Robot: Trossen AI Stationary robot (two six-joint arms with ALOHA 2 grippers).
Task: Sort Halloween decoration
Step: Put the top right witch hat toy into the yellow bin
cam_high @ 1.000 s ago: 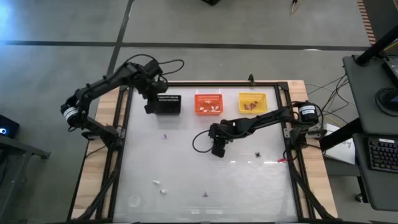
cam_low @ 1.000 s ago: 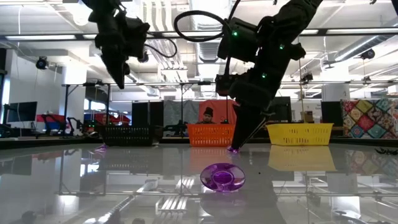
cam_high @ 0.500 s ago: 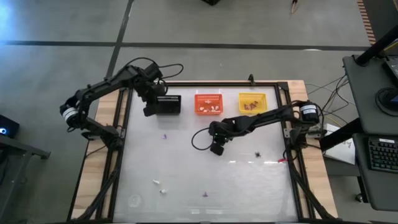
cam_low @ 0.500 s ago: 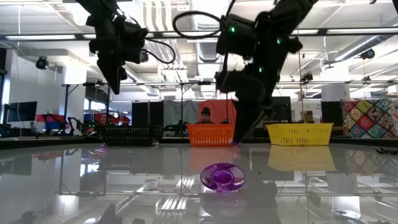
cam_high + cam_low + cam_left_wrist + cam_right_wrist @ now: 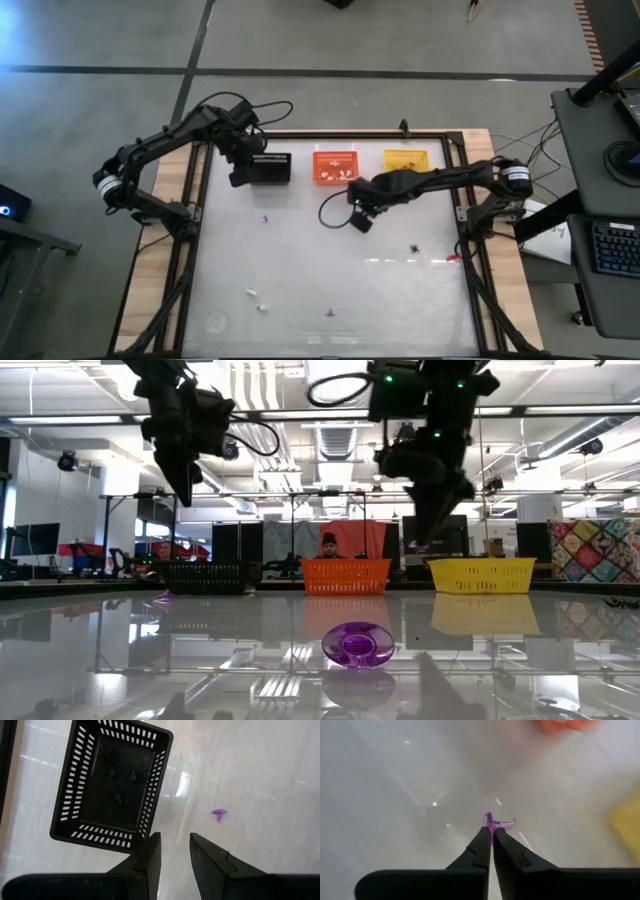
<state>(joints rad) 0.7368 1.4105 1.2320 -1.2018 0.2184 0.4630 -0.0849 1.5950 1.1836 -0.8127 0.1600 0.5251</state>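
My right gripper [image 5: 362, 222] hangs above the table's middle, in front of the orange basket [image 5: 336, 166], shut on a tiny purple trinket [image 5: 492, 823]. My left gripper [image 5: 172, 854] is open and hovers high by the near left corner of the black basket [image 5: 112, 785], which has black spider shapes lying on its floor. Another purple piece [image 5: 218, 813] lies on the table near that basket. The yellow basket [image 5: 406, 163] holds brownish pieces. A purple ring [image 5: 357, 645] rests flat on the near part of the table. My right gripper pinches the purple trinket by one end [image 5: 488, 820] between its two fingertips [image 5: 481, 836], with the rest of it sticking out past them. The fingers point down at a slant. The trinket is lifted clear of the table.
Loose pieces lie on the glossy tabletop: a black spider [image 5: 414, 247] toward the right, white bits [image 5: 257, 298] and a purple bit [image 5: 328, 313] near the front edge. The three baskets stand in a row along the far edge. A person sits in the room beyond the table.
My right gripper has risen from the tabletop, carrying the purple trinket clear of it, and has moved toward the table's right and far edge, closer to the baskets. It has closed.
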